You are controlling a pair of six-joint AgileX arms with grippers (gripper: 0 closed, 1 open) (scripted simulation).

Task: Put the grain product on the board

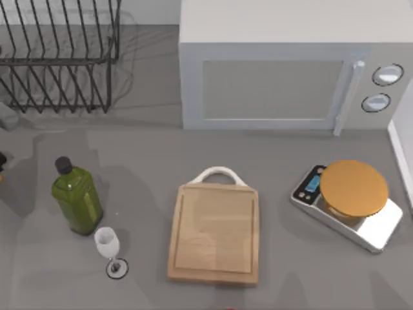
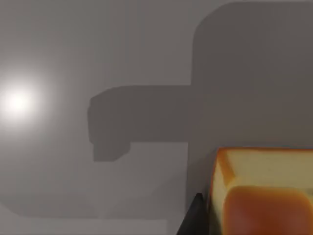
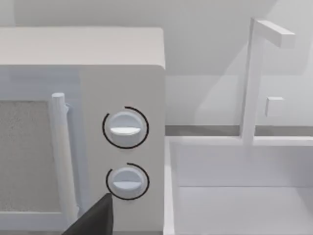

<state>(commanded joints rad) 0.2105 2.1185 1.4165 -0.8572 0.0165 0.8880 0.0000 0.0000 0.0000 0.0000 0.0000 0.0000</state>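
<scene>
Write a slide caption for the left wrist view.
Left pincer's dark fingertip beside the golden, brown-crusted bread chunk over the shadowed grey table.

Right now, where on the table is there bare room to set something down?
The board is bare. Open table lies between the oil bottle and board, and between board and scale. It is crowded where the wine glass stands against the bottle.
</scene>
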